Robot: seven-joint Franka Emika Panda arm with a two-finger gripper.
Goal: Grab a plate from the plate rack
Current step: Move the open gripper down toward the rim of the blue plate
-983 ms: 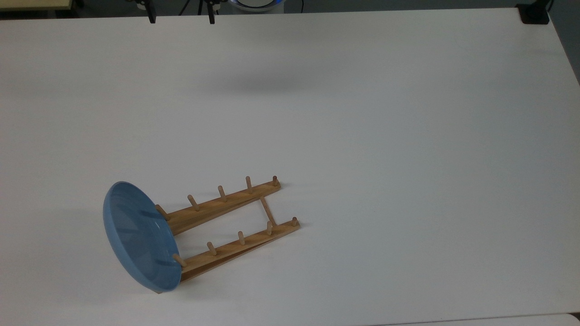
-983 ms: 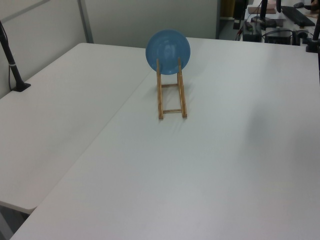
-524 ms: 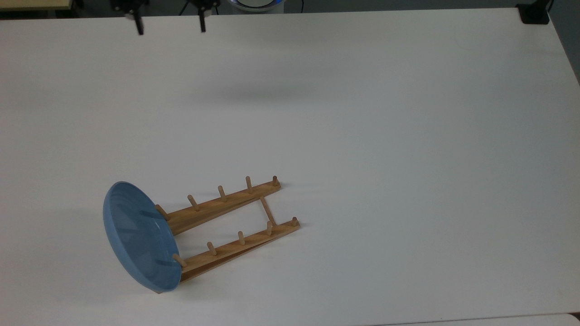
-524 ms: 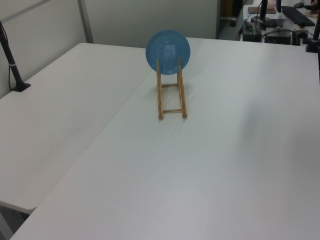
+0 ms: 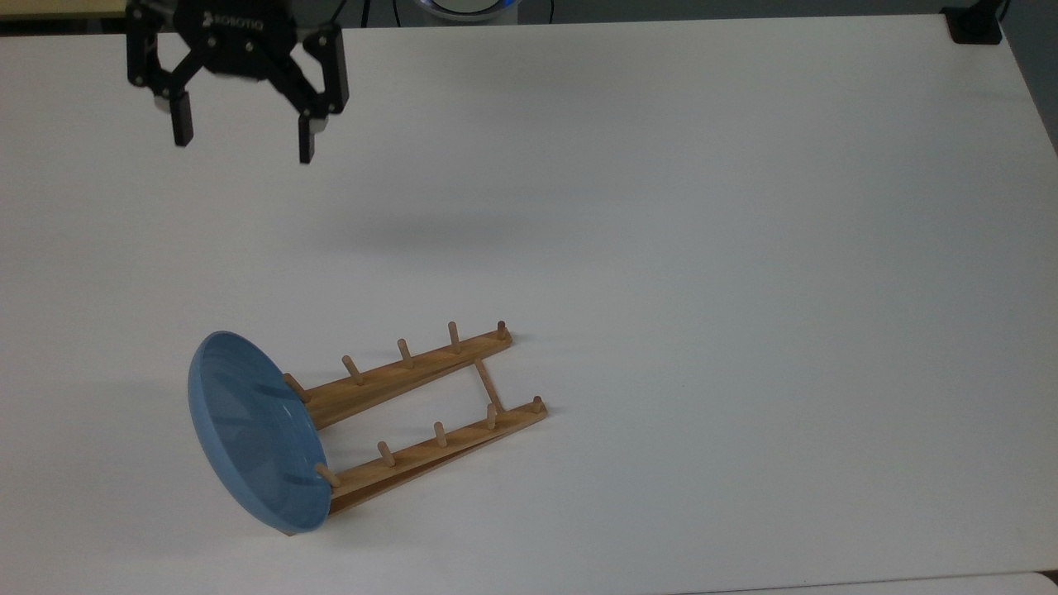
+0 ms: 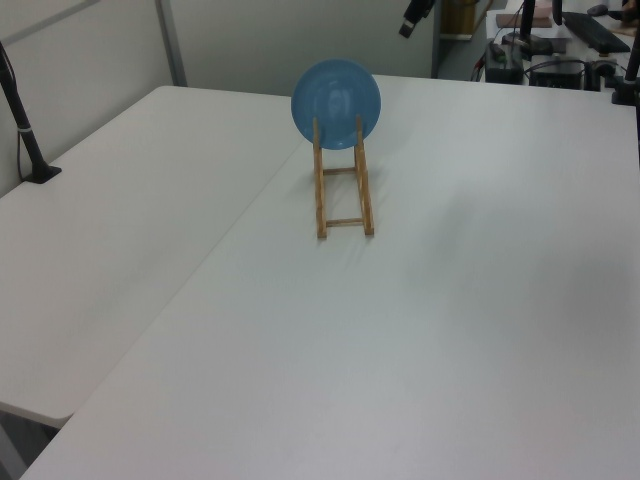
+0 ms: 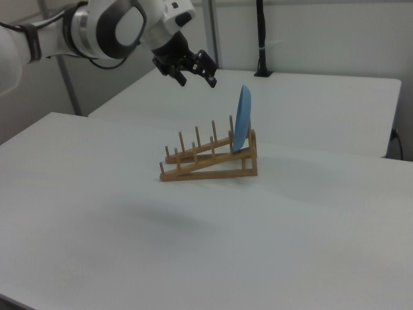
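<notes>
A light-blue plate [image 5: 252,430] stands upright in the raised end of the wooden plate rack [image 5: 417,413], at the top view's lower left. In the left view the plate [image 6: 336,90] sits at the far end of the rack [image 6: 342,195]. In the right view the plate [image 7: 242,118] leans against the tallest pegs of the rack [image 7: 208,161]. My black gripper [image 5: 241,143] hangs open and empty high above the table, well apart from the plate, toward the top view's upper left. It is also in the right view [image 7: 197,80], above and left of the rack.
The white table [image 5: 661,248] stretches wide around the rack. A black post [image 6: 22,120] stands clamped at the left view's left edge. Another black post [image 7: 261,39] rises behind the table in the right view. Desks with equipment lie beyond the table's far side.
My gripper has come down and toward the top view's left, from only its fingertips at the top edge to its whole body in view. The plate and rack have not moved.
</notes>
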